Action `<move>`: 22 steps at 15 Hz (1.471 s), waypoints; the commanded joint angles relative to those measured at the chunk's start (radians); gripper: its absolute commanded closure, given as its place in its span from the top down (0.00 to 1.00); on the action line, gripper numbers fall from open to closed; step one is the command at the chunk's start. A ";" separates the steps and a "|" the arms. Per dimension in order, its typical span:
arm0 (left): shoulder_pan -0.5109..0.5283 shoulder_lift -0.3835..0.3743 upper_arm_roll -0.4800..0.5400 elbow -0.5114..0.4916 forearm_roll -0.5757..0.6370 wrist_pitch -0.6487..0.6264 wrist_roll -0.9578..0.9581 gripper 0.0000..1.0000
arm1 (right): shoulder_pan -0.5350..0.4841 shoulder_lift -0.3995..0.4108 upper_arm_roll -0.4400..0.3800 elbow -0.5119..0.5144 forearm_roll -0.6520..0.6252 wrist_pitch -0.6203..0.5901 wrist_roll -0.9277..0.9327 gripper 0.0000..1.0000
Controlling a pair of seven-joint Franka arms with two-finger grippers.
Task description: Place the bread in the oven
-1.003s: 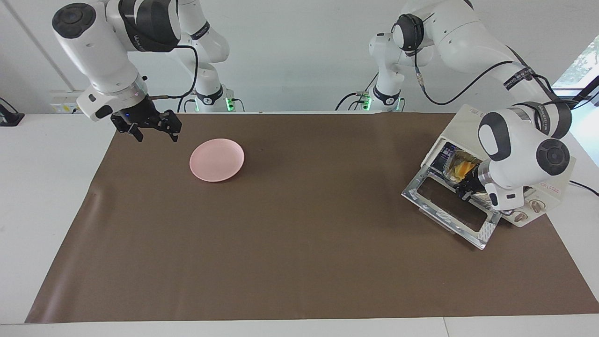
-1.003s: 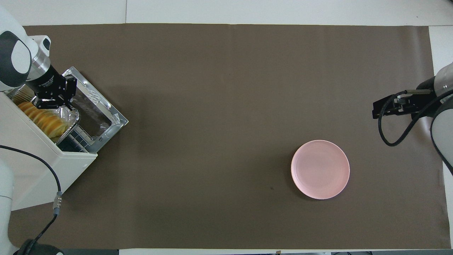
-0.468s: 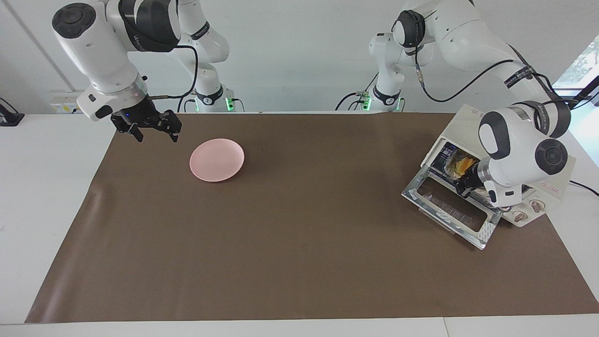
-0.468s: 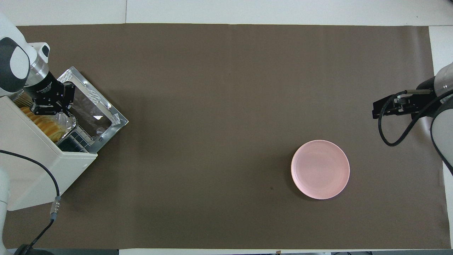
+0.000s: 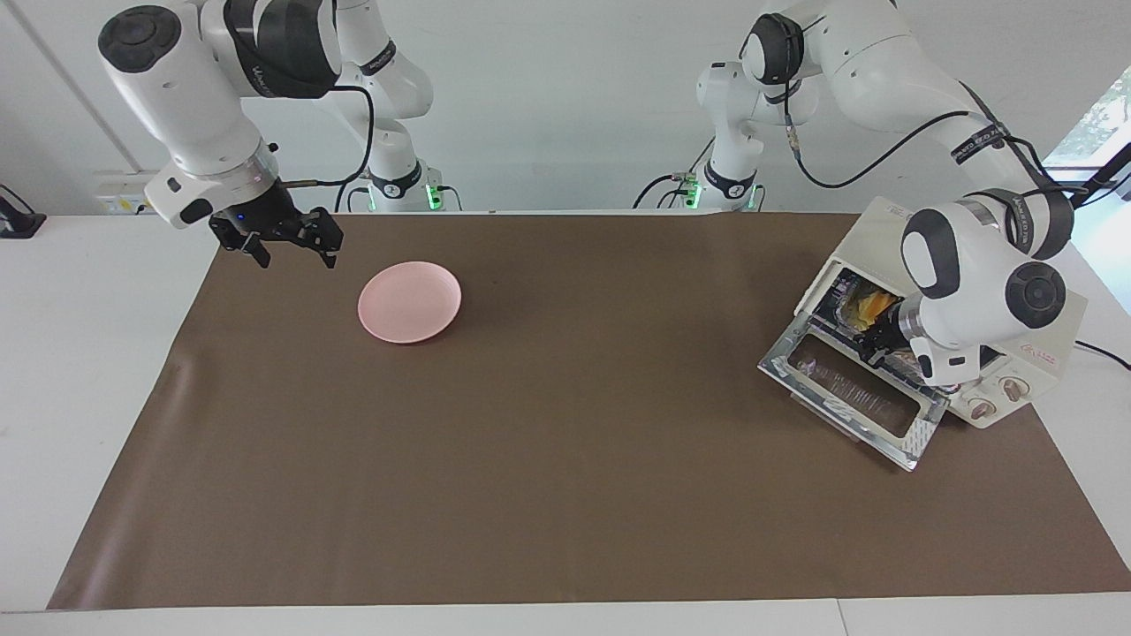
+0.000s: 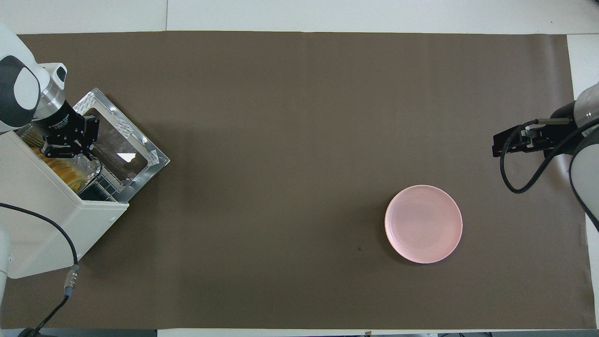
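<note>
**Bread tray being seated in the oven**

A brown mat (image 5: pixel 565 415) is spread across the surface (image 5: pixel 88 371). At the left arm's end of it stands the oven (image 5: pixel 1016 353), turned at an angle, with its glass door (image 5: pixel 853 397) dropped flat in front of it. Toward the right arm's end lies a round pink plate (image 5: pixel 409 301), with nothing on it.

The left hand (image 5: pixel 876 344) is reached into the oven mouth, just above the hinge of the open door, its fingertips pressed together. It sits at the front rim of a silver foil tray (image 6: pixel 89 164); whether that rim is pinched or merely pushed cannot be told. The bread (image 6: pixel 65 172) lies in the tray, already well inside the cavity, and only a strip of its yellow-orange ridges shows under the oven's top edge in the overhead view.

The right hand (image 5: pixel 284 237) is held spread, in the air over the mat's edge near the plate; that arm waits.

The step in hand is judged to be the final seating of the tray on the rack, so the task appears nearly done. The next move calls for the left hand to be drawn straight out, clear of the rack and door, without dragging the light tray back with it. After that the door can be lifted from beneath and swung shut.
</note>
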 commanded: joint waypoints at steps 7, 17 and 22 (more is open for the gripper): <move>-0.012 -0.047 0.002 -0.058 0.042 0.032 0.112 1.00 | -0.023 -0.021 0.016 -0.022 -0.016 0.000 -0.024 1.00; -0.038 -0.041 -0.001 0.023 0.050 0.144 0.230 1.00 | -0.023 -0.021 0.016 -0.022 -0.016 0.000 -0.024 1.00; -0.051 -0.122 -0.001 0.060 0.047 0.066 0.435 1.00 | -0.023 -0.021 0.016 -0.022 -0.016 0.000 -0.024 1.00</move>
